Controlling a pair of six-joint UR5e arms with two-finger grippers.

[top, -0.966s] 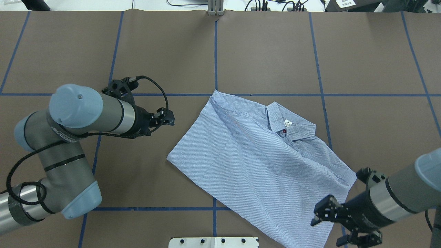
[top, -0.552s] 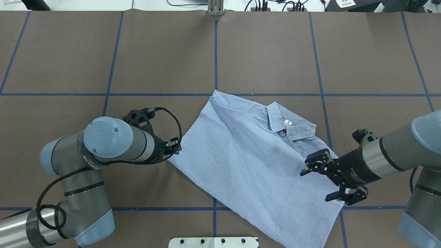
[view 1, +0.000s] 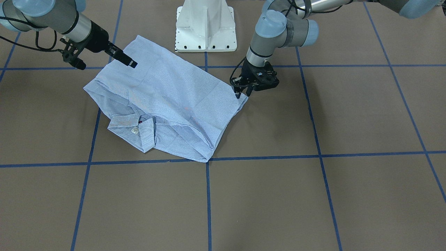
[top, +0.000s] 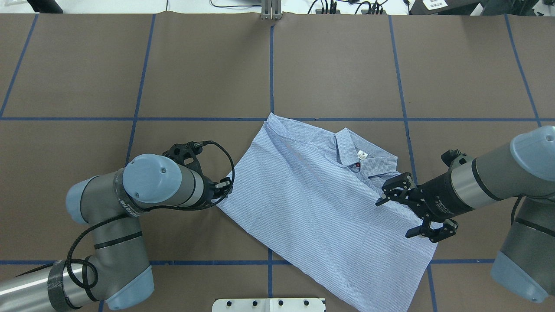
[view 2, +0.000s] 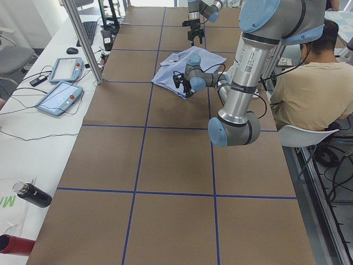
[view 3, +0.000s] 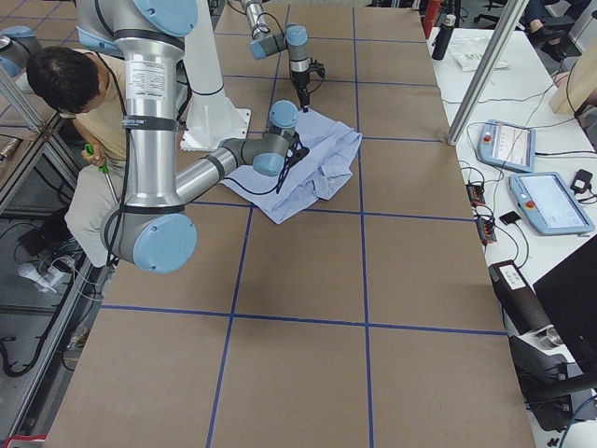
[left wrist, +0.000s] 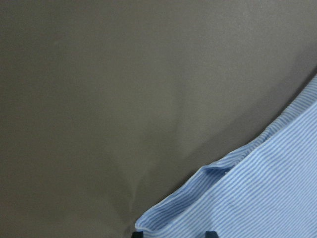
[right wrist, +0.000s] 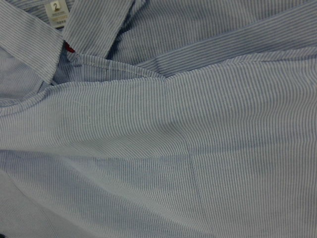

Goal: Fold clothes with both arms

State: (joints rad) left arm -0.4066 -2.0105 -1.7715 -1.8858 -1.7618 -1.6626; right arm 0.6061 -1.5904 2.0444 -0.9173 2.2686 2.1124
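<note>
The light blue-and-white striped shirt (top: 312,203) lies flat and partly folded mid-table, collar, white tag and a red button (top: 357,165) facing up. My left gripper (top: 224,187) points down at the shirt's left corner (view 1: 246,100). In the left wrist view that folded corner (left wrist: 208,198) lies between two narrowly parted fingertips, which do not pinch it. My right gripper (top: 395,219) hovers wide open over the shirt's right side, just below the collar. The right wrist view is filled with cloth (right wrist: 173,148) and the tag (right wrist: 57,10).
The white pedestal base (view 1: 205,31) stands at the table's near edge behind the shirt. Blue tape lines (top: 271,65) grid the brown tabletop. A seated person (view 2: 309,83) is beside the robot. Pendants (view 3: 550,201) and a metal post (view 2: 83,38) line the far side.
The left arm swung right and toward the robot, bringing its gripper onto the shirt's left corner. The right gripper moved from the shirt's lower right edge to over its right shoulder area.
</note>
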